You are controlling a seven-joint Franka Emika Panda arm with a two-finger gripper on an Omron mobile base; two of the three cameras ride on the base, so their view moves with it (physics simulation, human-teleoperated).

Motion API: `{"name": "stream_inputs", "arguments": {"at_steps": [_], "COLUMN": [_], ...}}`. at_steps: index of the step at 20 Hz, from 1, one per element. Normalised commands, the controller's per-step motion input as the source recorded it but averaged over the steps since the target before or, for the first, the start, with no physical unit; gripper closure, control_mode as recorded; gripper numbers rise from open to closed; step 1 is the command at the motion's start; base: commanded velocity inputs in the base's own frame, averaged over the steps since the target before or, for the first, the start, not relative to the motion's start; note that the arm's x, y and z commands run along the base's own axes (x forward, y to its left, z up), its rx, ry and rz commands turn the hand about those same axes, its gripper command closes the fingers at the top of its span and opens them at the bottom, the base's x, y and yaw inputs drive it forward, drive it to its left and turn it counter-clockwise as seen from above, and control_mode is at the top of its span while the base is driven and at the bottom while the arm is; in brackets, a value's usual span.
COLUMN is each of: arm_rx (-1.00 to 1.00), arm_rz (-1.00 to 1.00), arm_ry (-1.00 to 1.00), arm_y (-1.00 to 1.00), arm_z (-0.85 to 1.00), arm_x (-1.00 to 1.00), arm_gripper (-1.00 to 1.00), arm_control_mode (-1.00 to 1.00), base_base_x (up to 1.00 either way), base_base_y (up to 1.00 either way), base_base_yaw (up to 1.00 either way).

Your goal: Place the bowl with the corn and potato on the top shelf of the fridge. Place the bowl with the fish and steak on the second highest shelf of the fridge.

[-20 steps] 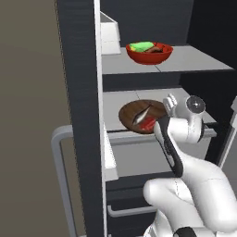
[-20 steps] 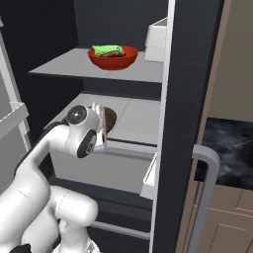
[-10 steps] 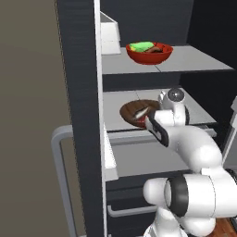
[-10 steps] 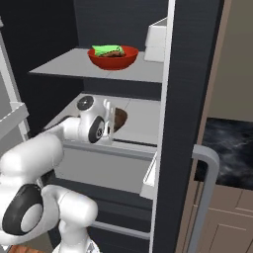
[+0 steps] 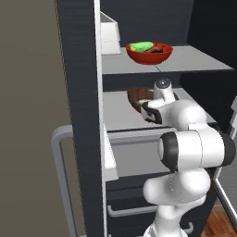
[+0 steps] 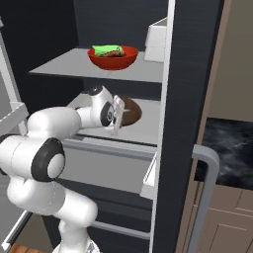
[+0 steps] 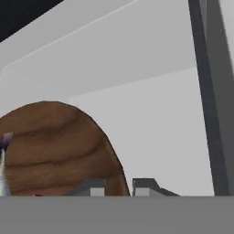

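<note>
1. Since a second ago, the arm has swung its wrist further in over the second highest shelf [image 5: 121, 109], where the brown bowl [image 6: 129, 110] sits.
2. One red bowl [image 5: 149, 52] with the corn [image 5: 140, 46] rests on the top shelf [image 5: 199, 62] of the fridge [image 5: 78, 92].
3. Two bowls total; the gripper's fingers are apart, with the brown bowl's rim between them.

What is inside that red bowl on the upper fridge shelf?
The red bowl holds a green corn cob beside a brown potato. The bowl's wall hides whatever lies deeper inside.
</note>
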Motion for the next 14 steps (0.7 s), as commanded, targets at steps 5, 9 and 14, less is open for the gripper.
{"name": "stream_inputs", "arguments": {"at_steps": [5,9,14], "arm_rx": [0.00,0.00,0.00], "arm_rz": [-0.03,0.00,0.00], "arm_ry": [0.01,0.00,-0.04], "arm_y": [0.00,0.00,0.00], "arm_z": [0.00,0.00,0.01], "arm_x": [0.21,-0.28,-0.85], "arm_gripper": [-1.00,-1.00,-1.00], "arm_control_mode": [-1.00,-1.00,-1.00], "base_base_x": [0.00,0.00,0.00], "base_base_y": [0.00,0.00,0.00], "base_base_yaw": [0.00,0.00,0.00]}}
